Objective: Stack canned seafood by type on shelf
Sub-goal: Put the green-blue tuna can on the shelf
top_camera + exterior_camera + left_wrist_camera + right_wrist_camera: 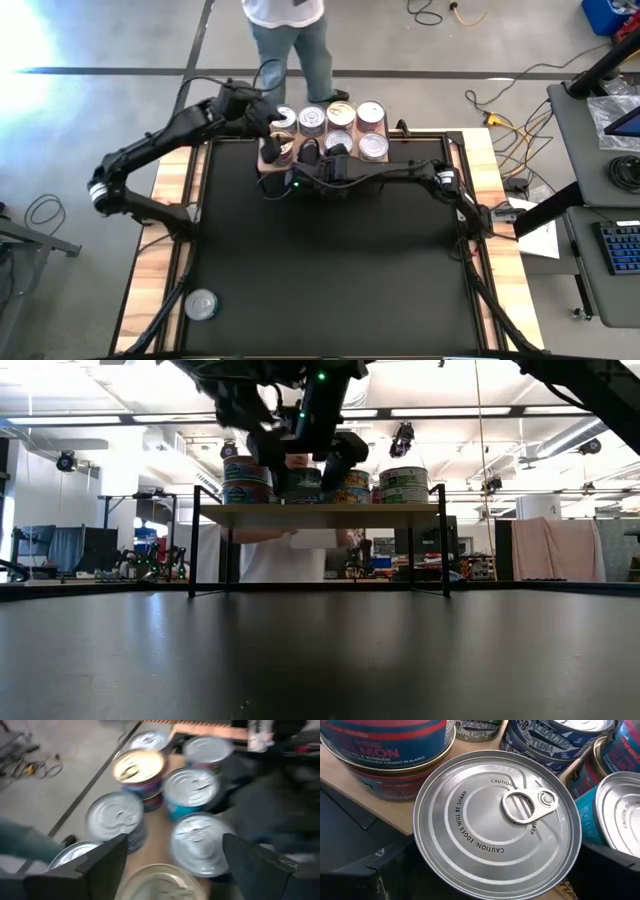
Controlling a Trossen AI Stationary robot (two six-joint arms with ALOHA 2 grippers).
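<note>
The shelf (320,515) stands at the mat's far edge and bears several tins of canned seafood (371,113), some stacked two high. My left gripper (170,865) hovers open over the shelf's left end (268,140), above silver-lidded tins and a gold-lidded one (139,765); another gold lid (157,882) lies below, between its fingers. My right gripper (490,885) is at the shelf's near edge (325,155), shut on a silver-lidded tin (495,825). One more tin (201,304) lies alone near the mat's near left corner. My right gripper has the silver-lidded tin between its two fingers, one on each opposite side of the round wall (417,850). The fingers come slanting down from the table's right side. The tin sits lid up, level, over the shelf's near edge; whether its bottom rests on the board is hidden.
A person (290,40) stands just beyond the table's far edge, behind the shelf. The wide black mat (330,270) spreads between the shelf and the near edge. Stacked salmon tins (385,750) and a blue-labelled tin (620,815) crowd close beside the held tin.
</note>
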